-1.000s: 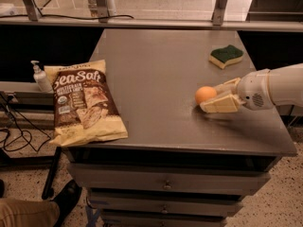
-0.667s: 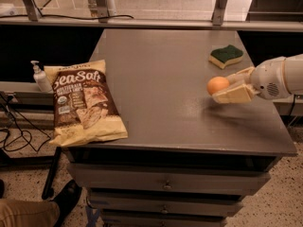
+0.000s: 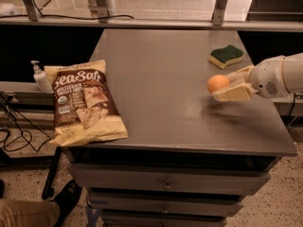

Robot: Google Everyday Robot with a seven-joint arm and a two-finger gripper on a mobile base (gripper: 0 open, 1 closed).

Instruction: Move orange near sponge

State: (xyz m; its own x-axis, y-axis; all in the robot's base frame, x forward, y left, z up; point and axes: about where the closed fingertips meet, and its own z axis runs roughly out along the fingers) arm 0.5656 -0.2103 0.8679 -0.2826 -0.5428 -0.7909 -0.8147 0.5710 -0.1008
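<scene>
The orange [image 3: 217, 83] is a small round fruit held between the cream fingers [image 3: 235, 93] of my gripper [image 3: 226, 85], which reaches in from the right and holds it lifted a little above the grey table [image 3: 161, 93]; a blurred shadow lies below it. The gripper is shut on the orange. The sponge [image 3: 226, 56], dark green on top with a pale yellow base, lies on the table at the back right, a short way behind the orange and apart from it.
A brown and yellow sea salt chip bag [image 3: 85, 103] lies at the table's left front edge. A pump bottle [image 3: 40, 77] stands on a lower shelf to the left. Drawers [image 3: 165, 186] sit below the tabletop. A person's shoe [image 3: 66, 197] is at bottom left.
My gripper has lifted the orange off the table and carried it back and to the right, closer to the sponge.
</scene>
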